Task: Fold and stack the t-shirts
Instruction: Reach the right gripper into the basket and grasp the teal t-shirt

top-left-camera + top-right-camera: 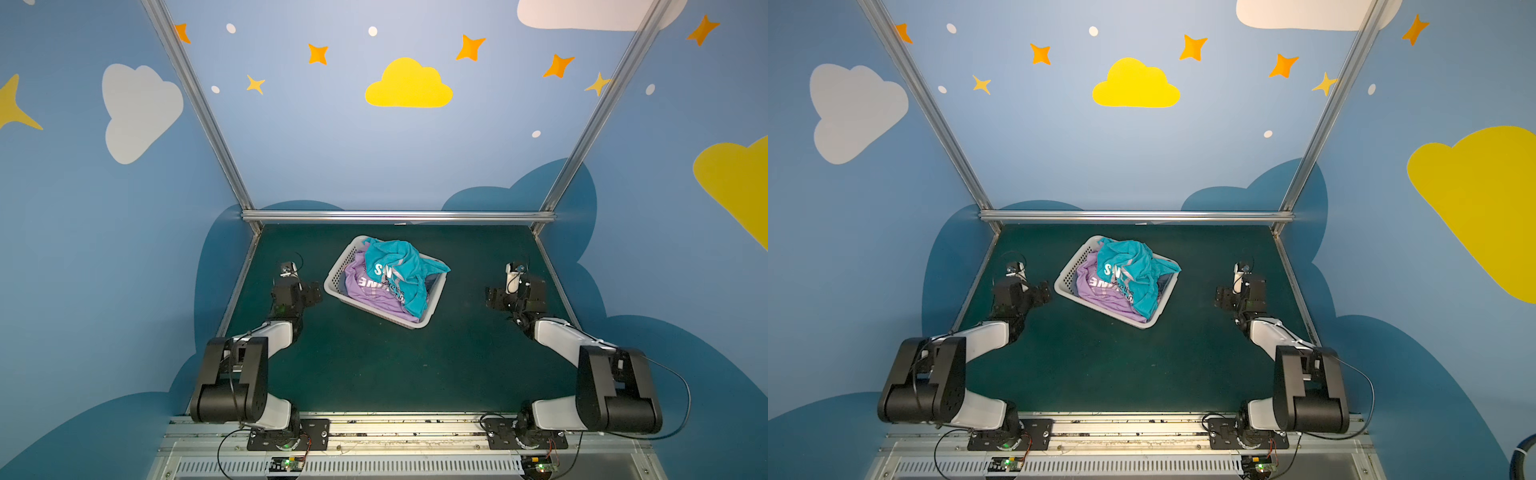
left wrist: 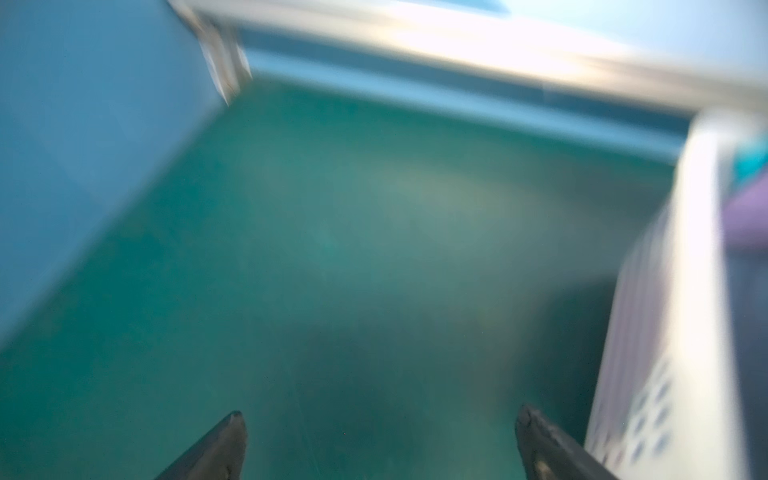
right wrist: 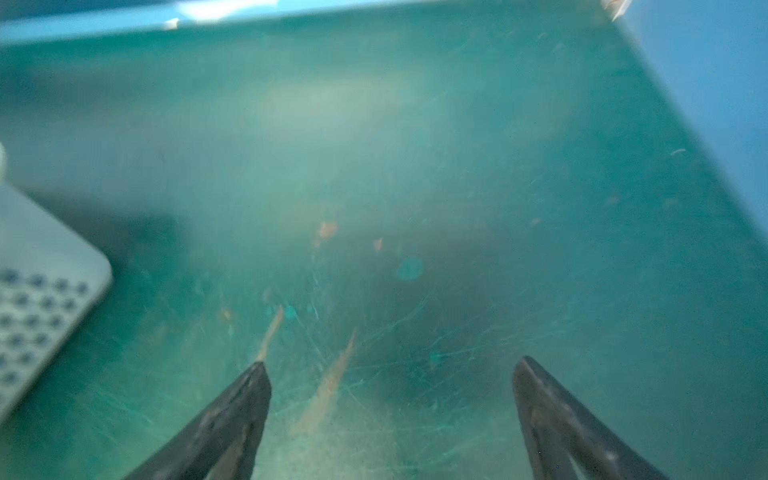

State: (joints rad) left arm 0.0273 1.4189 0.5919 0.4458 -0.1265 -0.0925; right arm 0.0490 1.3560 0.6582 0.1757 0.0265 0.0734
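Both top views are evenly lit and sharp, bent at the edges by a wide lens, with glare along the front rail (image 1: 374, 419), while both wrist views are hazy, the left one smeared worst.

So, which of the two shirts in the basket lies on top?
The teal shirt. It lies crumpled over the lavender shirt and covers part of its print; the lavender one sits lower in the basket.
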